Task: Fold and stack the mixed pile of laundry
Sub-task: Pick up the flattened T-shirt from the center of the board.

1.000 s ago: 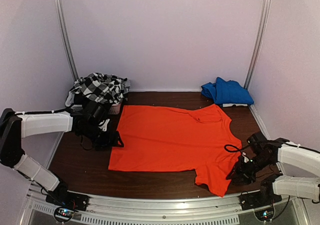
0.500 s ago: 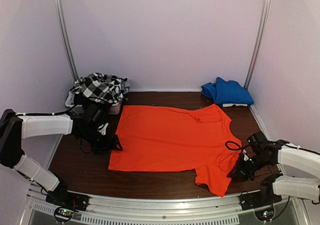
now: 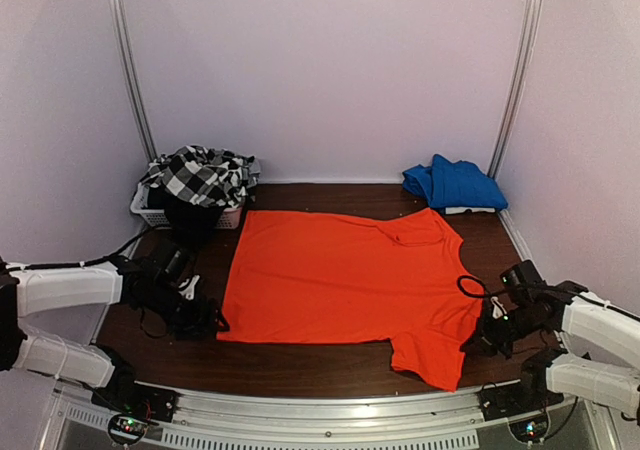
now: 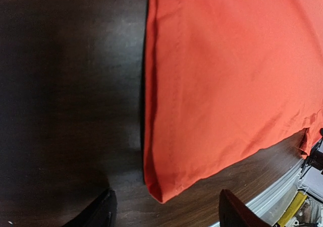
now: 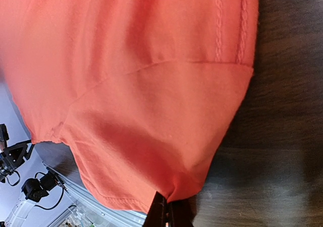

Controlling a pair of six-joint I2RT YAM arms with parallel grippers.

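While the orange shirt (image 3: 340, 275) lies spread flat on the table (image 3: 300, 362), right gripper (image 5: 169, 213) pinching its sleeve edge between closed jaws, left gripper (image 4: 166, 204) jaws spread wide over the near left corner, checked garment (image 3: 200, 175) heaped in the basket (image 3: 142, 213) behind.

No writing, label, brand mark or number can be read in any view. The orange-red shirt (image 3: 340, 275) shows plain cloth with only stitched seams. The checked garment (image 3: 200, 175), beyond the shirt's far left corner, bears only its pattern. The folded blue cloth (image 3: 455, 183), beyond the shirt's far right corner, shows no legible marking.
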